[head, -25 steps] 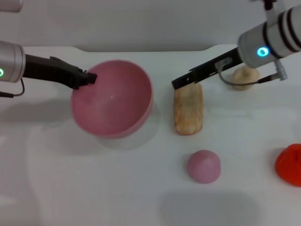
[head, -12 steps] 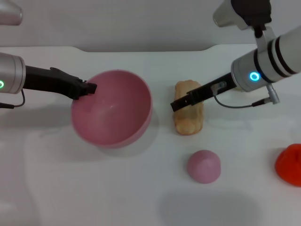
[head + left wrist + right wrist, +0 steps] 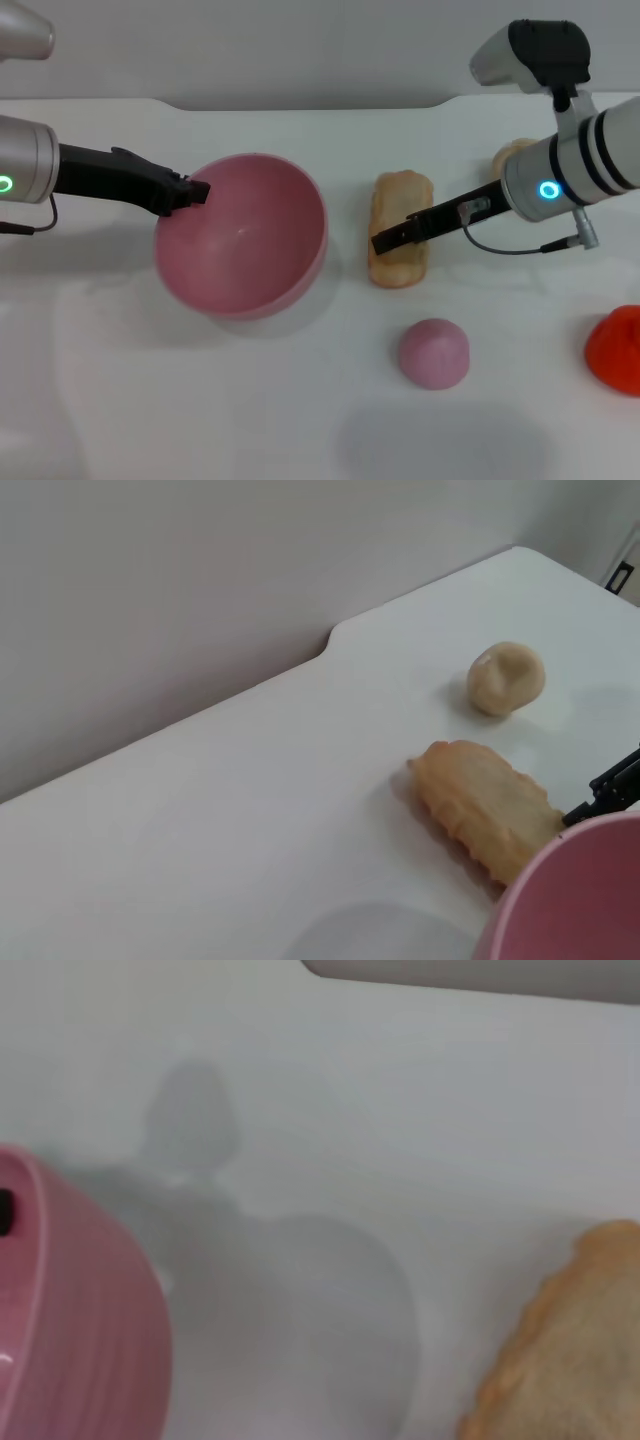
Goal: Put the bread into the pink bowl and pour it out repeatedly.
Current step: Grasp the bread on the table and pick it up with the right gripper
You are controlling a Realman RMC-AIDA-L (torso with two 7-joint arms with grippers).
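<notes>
Lying under R gripper (image 3: pixel 385 241) tip, bread (image 3: pixel 398 243), grip state unclear, L gripper (image 3: pixel 192 192) clamping pink bowl (image 3: pixel 240 235) rim

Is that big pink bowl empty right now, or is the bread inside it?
Empty. The glossy pink plastic bowl shows only bare interior; the long tan bread lies on the table beside it.

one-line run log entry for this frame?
left gripper: shut on pink bowl rim | right gripper: over bread | bread: on table, outside bowl
</notes>
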